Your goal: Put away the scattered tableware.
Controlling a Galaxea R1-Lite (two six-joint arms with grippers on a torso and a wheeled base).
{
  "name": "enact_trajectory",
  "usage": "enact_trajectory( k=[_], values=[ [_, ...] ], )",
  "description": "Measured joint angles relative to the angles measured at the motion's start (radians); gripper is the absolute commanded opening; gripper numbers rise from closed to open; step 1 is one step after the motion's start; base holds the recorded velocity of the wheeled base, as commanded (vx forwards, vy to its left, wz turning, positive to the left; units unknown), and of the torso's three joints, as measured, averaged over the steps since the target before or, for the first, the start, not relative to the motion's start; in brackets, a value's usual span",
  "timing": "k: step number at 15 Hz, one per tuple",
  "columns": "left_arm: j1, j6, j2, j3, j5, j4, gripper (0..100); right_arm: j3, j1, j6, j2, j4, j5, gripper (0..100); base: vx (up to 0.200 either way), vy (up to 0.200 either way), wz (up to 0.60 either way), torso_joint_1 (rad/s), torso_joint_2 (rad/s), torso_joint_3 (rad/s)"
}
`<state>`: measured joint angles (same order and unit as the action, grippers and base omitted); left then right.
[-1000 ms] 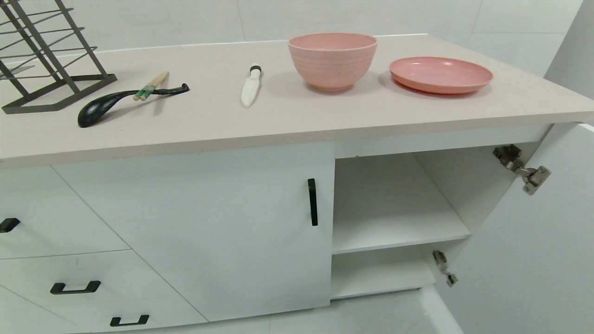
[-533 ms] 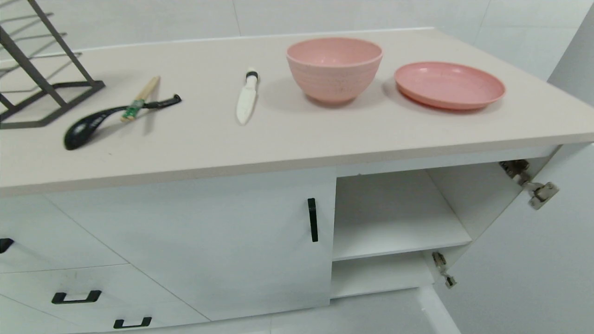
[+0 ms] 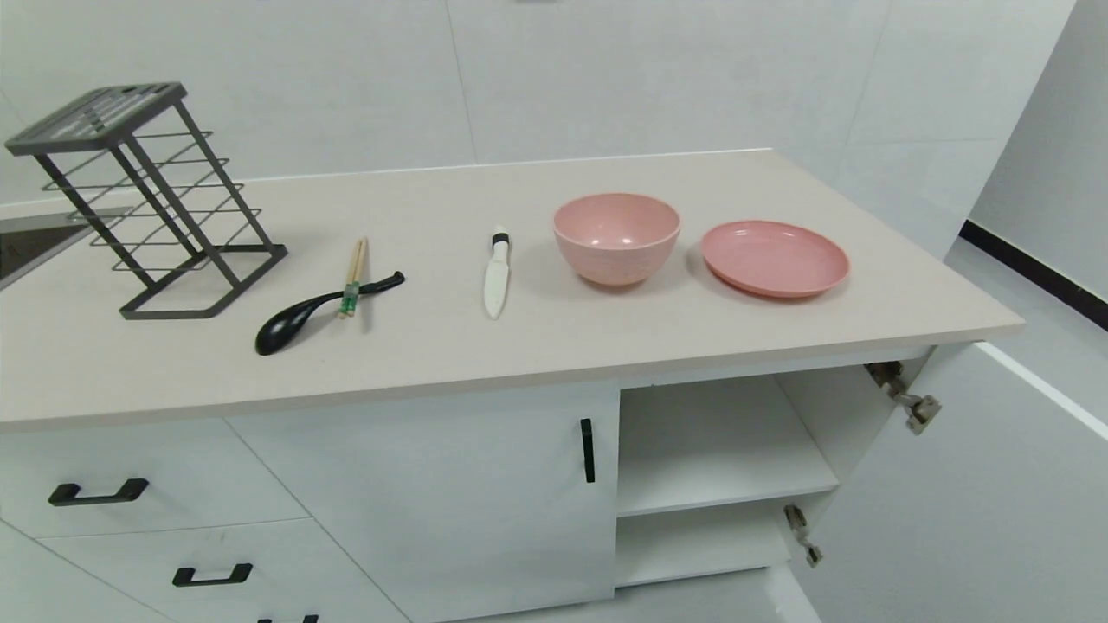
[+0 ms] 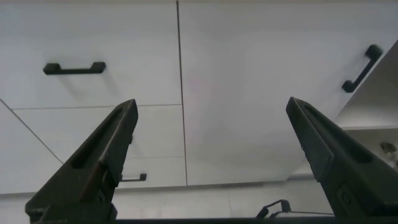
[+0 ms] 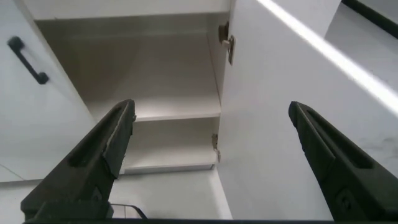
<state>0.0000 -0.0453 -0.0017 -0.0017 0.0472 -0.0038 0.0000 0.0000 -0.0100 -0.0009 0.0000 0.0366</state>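
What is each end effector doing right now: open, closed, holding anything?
Left end effector: open, holding nothing.
Right end effector: open, holding nothing.

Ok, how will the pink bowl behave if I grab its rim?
The pink bowl looks like rigid, light plastic, probably not fragile. Its wall may slip in a pinch. Its narrow base suggests it could tip if pushed high.

Open cupboard door point(image 3: 969, 519) flanks the shelf point(image 3: 718, 450) opening, seemingly leaving frontal access.
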Motion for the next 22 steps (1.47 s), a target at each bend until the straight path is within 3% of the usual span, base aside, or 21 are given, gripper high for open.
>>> enact_trajectory(
  k=[16,19,22],
  values=[
    [0.0,0.0,0.0,0.0,0.0,0.001,100,0.0,0.0,-0.001,0.0,0.0,0.0,100,0.0,0.0,0.0,0.313,-0.53,-0.257],
    [0.0,0.0,0.0,0.0,0.0,0.0,100,0.0,0.0,-0.002,0.0,0.0,0.001,100,0.2,0.0,0.0,0.286,-0.57,-0.274],
    [0.0,0.0,0.0,0.0,0.0,0.0,100,0.0,0.0,-0.005,0.0,0.0,0.002,100,0.0,0.0,0.0,0.209,-0.43,-0.203]
  ],
)
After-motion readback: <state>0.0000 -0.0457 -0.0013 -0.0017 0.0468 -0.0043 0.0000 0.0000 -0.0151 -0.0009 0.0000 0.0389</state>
